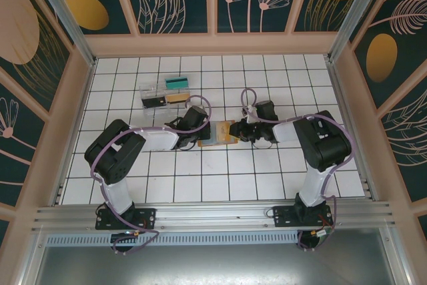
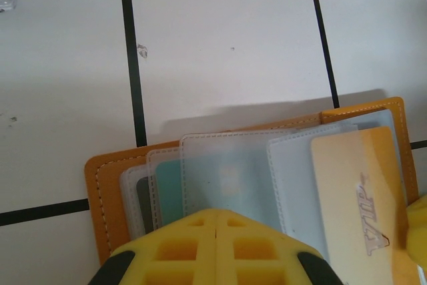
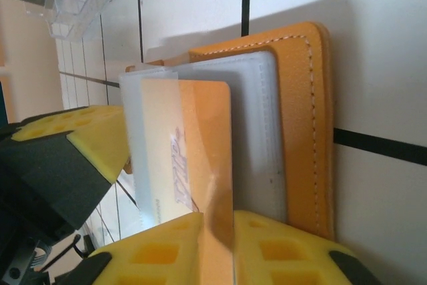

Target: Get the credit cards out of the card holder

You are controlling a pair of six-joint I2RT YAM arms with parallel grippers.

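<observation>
White-tiled desk (image 1: pixel 267 178) inside a floral-panelled enclosure, top view: both arms are reaching inward with elbows folded low, their wrists converging on the card holder (image 1: pixel 223 135). It is lying open near the desk's centre, between the left gripper (image 1: pixel 207 134) and the right gripper (image 1: pixel 236 131).

Left wrist view: the left gripper's pads are sitting fully together over the clear sleeves (image 2: pixel 227 171), apparently clasping the holder rather than just pressing down on it. If that grip is giving way, the whole holder is likely to be dragged along by any pull.

Right wrist view: the right gripper is closing around the near edge of a gold credit card (image 3: pixel 193 138), jaws almost together, with the card seemingly partly out of its sleeve. If the bite turns out shallow, the card is risking slipping free, or the sleeve coming with it.
</observation>
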